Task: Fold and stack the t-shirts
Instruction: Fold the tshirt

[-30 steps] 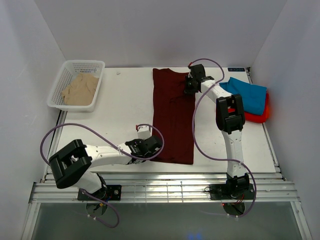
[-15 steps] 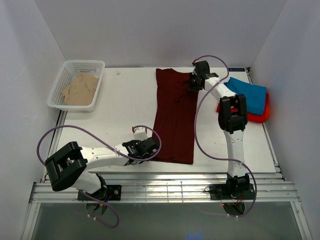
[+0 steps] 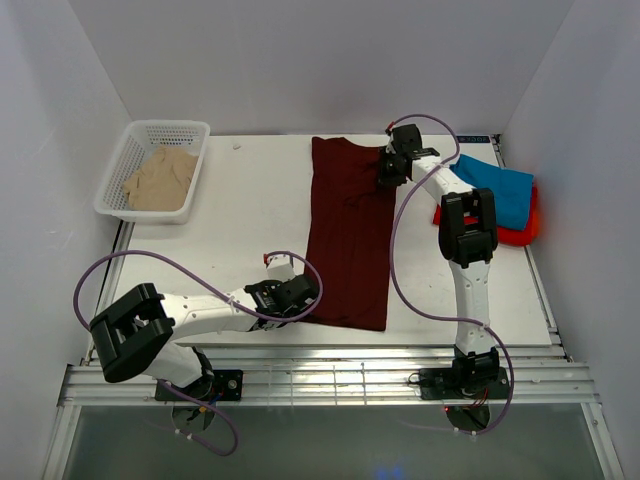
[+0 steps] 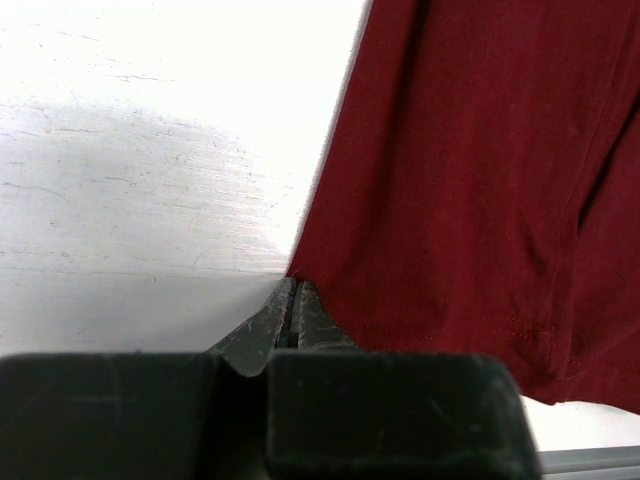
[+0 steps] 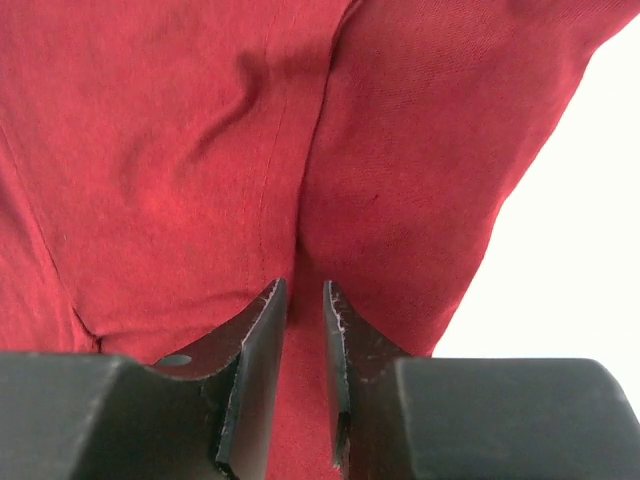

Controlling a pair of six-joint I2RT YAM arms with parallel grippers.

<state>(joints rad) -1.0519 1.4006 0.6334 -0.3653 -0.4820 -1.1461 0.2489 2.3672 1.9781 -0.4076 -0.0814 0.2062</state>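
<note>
The dark maroon t-shirt (image 3: 350, 240) lies folded into a long strip down the middle of the table. My left gripper (image 3: 305, 293) sits at its near left corner, and the left wrist view shows this gripper (image 4: 293, 283) shut on the maroon cloth (image 4: 470, 180) right at the corner. My right gripper (image 3: 388, 170) rests on the shirt's far right corner. There its jaws (image 5: 304, 285) stand slightly open over a small ridge of maroon cloth (image 5: 180, 150). The teal-blue t-shirt (image 3: 495, 190) lies folded on the red-orange one (image 3: 522, 232) at the right. The beige one (image 3: 160, 178) is in the basket.
A white mesh basket (image 3: 190, 128) stands at the far left corner of the table. White walls close in the left, back and right sides. Purple cables loop from both arms over the near part of the table (image 3: 240, 210).
The right gripper carried the shirt's far corner a little to the right, then its jaws parted. The left gripper shifted slightly toward the near edge and stayed shut.
</note>
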